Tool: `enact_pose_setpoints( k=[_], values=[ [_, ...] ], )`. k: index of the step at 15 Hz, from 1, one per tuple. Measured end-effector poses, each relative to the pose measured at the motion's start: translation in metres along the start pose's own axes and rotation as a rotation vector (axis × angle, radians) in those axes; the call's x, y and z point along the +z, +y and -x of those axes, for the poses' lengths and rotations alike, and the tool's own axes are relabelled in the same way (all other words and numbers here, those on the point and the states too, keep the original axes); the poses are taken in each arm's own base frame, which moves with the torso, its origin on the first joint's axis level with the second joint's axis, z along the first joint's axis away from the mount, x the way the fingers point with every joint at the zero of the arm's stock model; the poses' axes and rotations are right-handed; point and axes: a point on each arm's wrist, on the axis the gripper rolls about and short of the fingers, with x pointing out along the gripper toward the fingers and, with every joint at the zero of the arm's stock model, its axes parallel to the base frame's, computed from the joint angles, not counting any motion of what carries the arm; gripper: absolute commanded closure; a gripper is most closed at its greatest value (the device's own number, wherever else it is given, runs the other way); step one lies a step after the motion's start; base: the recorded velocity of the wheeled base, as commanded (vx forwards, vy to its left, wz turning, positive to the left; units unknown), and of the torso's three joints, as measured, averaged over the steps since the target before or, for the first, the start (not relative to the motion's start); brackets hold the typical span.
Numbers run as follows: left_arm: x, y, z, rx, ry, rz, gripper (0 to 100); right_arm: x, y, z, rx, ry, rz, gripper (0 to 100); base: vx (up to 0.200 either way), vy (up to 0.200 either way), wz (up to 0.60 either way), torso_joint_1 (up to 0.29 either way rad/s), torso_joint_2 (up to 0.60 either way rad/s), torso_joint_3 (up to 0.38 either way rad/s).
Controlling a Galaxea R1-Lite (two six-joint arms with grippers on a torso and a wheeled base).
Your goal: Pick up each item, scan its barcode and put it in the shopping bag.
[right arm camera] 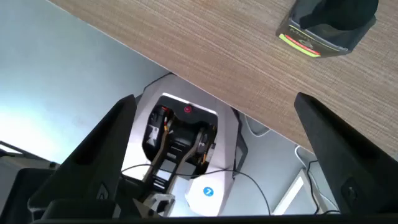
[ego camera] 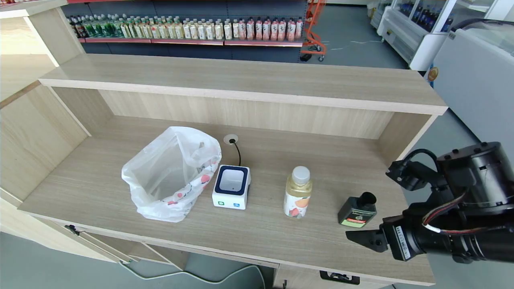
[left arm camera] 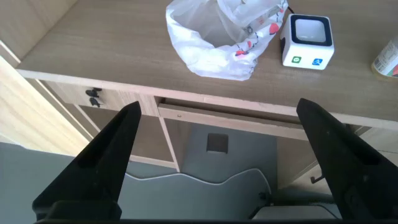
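A white plastic shopping bag (ego camera: 170, 174) stands open at the counter's left, also seen as the bag (left arm camera: 224, 37) in the left wrist view. To its right sits a white barcode scanner (ego camera: 231, 186) (left arm camera: 308, 40). Further right stand a clear drink bottle with a white cap (ego camera: 298, 192) (left arm camera: 388, 59) and a small dark bottle (ego camera: 357, 210) (right arm camera: 329, 28). My right gripper (ego camera: 363, 239) (right arm camera: 216, 102) hangs open above the counter's height, near the front edge and the dark bottle. My left gripper (left arm camera: 219, 109) is open, in front of the counter, above the height of its top.
The wooden counter (ego camera: 100, 176) has side walls and a raised back ledge (ego camera: 241, 80). A cable runs from the scanner to a hole (ego camera: 231, 139). Drawer fronts (left arm camera: 217, 115) sit under the front edge. Free room lies between the items.
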Motion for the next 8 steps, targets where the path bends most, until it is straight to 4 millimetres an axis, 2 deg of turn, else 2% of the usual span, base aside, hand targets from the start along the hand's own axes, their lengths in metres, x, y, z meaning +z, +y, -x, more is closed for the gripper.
enact_pose_setpoints(
  k=[3, 8],
  values=[
    [0.0, 0.0, 0.0, 0.0, 0.0, 0.0, 0, 0.003, 0.016, -0.035, -0.036, -0.032, -0.044, 0, 0.0, 0.0, 0.0, 0.0, 0.0, 0.0],
    [0.0, 0.0, 0.0, 0.0, 0.0, 0.0, 0, -0.001, 0.025, -0.08, -0.024, -0.069, -0.041, 0, 0.0, 0.0, 0.0, 0.0, 0.0, 0.0]
  ],
)
